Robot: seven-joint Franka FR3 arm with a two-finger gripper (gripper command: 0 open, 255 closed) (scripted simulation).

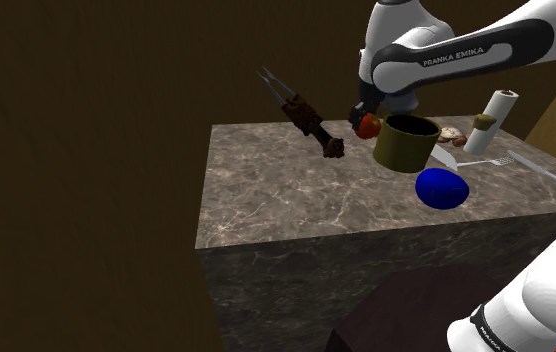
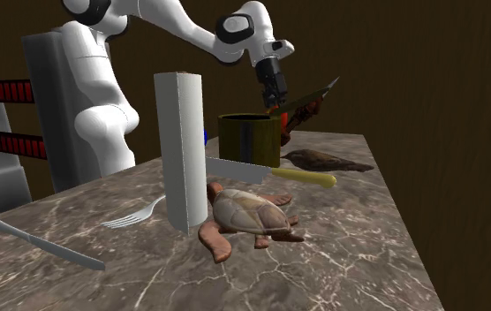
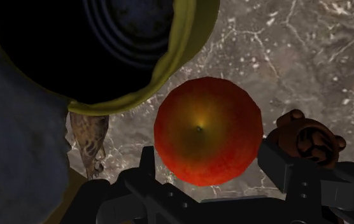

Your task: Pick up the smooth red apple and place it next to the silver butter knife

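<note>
While the end effector (image 3: 207, 160) is straddling the apple (image 3: 207, 130) beside the pot (image 3: 191, 54), its grip impossible to tell.

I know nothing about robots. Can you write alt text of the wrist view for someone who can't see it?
A red apple shows close ahead of the black end effector, against a marbled stone surface. An olive pot with a dark inside lies to one side of it, the knobbed brown handle end of a two-pronged fork to the other.

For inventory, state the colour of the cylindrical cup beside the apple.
The cylindrical cup is olive-yellow with a dark inside; clearest in the shoulder view.
</note>
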